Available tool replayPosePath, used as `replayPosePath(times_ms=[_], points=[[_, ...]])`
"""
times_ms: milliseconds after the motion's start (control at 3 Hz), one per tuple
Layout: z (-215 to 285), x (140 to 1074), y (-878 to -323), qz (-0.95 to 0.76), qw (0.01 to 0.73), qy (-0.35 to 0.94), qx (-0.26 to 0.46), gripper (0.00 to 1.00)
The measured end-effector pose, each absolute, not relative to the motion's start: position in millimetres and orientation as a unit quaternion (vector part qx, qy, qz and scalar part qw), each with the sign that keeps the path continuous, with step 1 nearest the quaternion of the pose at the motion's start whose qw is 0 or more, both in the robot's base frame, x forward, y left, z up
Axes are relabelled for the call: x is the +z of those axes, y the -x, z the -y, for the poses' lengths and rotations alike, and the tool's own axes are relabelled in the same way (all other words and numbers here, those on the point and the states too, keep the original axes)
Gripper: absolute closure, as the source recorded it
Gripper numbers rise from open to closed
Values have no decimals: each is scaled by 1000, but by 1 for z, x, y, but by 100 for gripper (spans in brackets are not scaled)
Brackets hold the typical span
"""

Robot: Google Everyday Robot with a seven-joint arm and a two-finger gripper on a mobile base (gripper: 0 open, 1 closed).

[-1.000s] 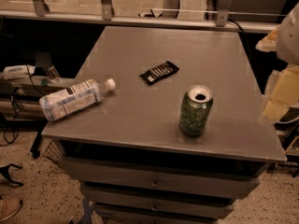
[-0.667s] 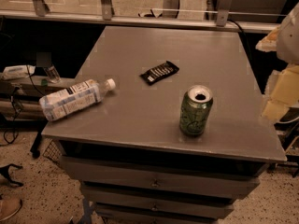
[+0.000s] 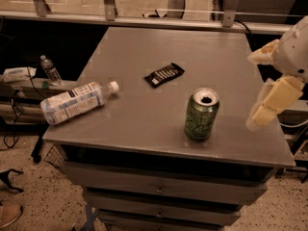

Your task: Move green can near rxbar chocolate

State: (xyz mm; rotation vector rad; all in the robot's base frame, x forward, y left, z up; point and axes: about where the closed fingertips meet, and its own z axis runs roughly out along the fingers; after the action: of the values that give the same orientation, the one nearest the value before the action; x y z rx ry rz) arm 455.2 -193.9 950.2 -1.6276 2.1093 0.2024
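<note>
Green can unmoved, tool still at right

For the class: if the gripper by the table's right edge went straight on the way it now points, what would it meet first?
Can't be sure whether the tabletop or the green can: the gripper is by the table's right edge, though its height is unclear, and so is how steeply it points.

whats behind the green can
Behind the green can lies the rxbar chocolate, back-left, not touching. The tabletop just behind the can is hidden. The pincer hangs open at the table's right edge.
</note>
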Motion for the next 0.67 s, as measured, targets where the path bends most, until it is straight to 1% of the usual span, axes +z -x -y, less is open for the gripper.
replayPosePath(times_ms=[333,667], points=[[169,944,-456,-737,278,599,145,0],[150,940,-453,-717,294,605,181,0]])
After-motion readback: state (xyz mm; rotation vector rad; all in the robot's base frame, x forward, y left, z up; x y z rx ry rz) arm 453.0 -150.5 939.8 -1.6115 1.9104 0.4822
